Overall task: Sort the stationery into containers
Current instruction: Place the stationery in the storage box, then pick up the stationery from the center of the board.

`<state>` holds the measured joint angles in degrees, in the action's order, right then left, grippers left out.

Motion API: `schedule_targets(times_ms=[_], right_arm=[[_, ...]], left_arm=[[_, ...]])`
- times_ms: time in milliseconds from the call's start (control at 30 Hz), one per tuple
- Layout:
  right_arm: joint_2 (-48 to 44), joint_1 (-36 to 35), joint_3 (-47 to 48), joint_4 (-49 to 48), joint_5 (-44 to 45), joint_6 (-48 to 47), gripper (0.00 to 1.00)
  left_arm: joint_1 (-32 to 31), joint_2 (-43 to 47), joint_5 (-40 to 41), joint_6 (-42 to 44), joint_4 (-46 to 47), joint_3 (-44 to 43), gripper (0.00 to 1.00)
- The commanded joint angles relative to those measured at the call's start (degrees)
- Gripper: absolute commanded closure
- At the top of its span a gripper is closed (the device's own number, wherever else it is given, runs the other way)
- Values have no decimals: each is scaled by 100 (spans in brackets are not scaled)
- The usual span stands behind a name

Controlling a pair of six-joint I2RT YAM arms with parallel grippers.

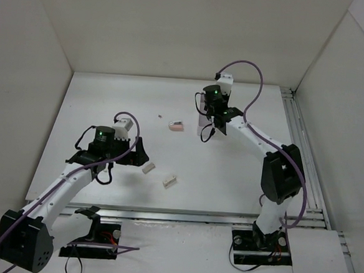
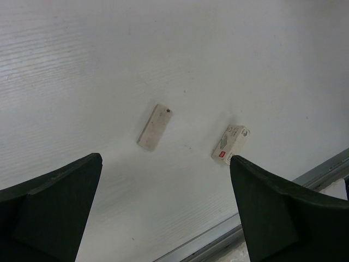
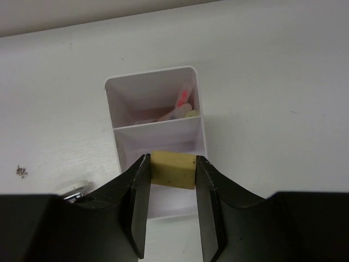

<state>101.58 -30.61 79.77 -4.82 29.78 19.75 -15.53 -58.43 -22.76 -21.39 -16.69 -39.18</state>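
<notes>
Our right gripper (image 3: 172, 164) clamped on a tan block (image 3: 173, 172) above the white box (image 3: 150, 75), our left gripper (image 2: 165, 159) wide apart, empty

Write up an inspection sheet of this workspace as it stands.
Surface: white table, bare apart from the items below.
Job's things: tan block held over the white container; pink sticks in its far compartment; cream block, labelled white block and small pink item with a metal part loose on the table.
Clutter: one small dark speck.
Grippers: left gripper open above the cream block; right gripper shut on the tan block.
Cables: purple cables loop off both arms, touching no items.
Surroundings: white walls; metal rail along the right edge.
</notes>
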Motion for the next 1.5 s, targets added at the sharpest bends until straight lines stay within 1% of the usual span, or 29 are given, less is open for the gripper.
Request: schedule_targets(times_ms=[0,100,367,533,567,633,700,733,800,833,900,933,1000,1033,1067,1100,1200,1300,1400,1467], right_arm=[[327,134,460,-45,274,126,87],[555,204,750,-28,283,178,85],[793,292,760,-54,-191,407,82],[1065,284,874,-107,-262,381,77],[1100,301,909,-116,-288,389,74],[1180,301,944,-159,-306,381,64],[1206,319,979,-151,-324,398,58],[1189,301,971,-151,-341,407,50],[1145,310,909,-160,-402,451,41],[1066,319,883,-160,-481,460,32],[978,319,786,-160,-526,460,26],[865,301,751,-160,-543,468,22],[680,301,567,-160,-674,477,18],[461,301,488,-160,-727,495,12],[355,327,331,-160,-780,495,9],[241,310,259,-160,-885,495,2],[-243,310,-118,-160,-1062,530,2],[-760,398,-496,-160,-1211,653,2],[-1121,503,-795,-160,-1334,723,2],[-1272,574,-962,-160,-1361,750,2]], left_arm=[[-143,-63,-62,451,386,-380,0],[-196,-203,26,565,386,-406,0],[-249,-634,316,566,324,-617,0],[-302,-959,316,574,324,-775,0],[-302,-1029,334,592,315,-810,0],[-354,-1091,378,627,315,-854,0],[-354,-1170,404,671,289,-898,0],[-354,-1196,457,688,289,-899,0],[-415,-1302,562,706,254,-942,0],[-416,-1337,606,741,236,-960,0],[-477,-1512,685,776,192,-1047,0],[-477,-1574,703,855,184,-1074,0],[-556,-1776,686,978,175,-1144,0],[-626,-1855,677,1118,166,-1171,0],[-705,-2030,677,1189,61,-1232,0],[-706,-2127,677,1268,26,-1337,0],[-846,-2514,668,1462,34,-1469,0],[-907,-3006,633,1497,-62,-1706,0],[-1048,-3270,598,1427,-63,-1725,0],[-1154,-3297,729,1357,-45,-1664,5]])
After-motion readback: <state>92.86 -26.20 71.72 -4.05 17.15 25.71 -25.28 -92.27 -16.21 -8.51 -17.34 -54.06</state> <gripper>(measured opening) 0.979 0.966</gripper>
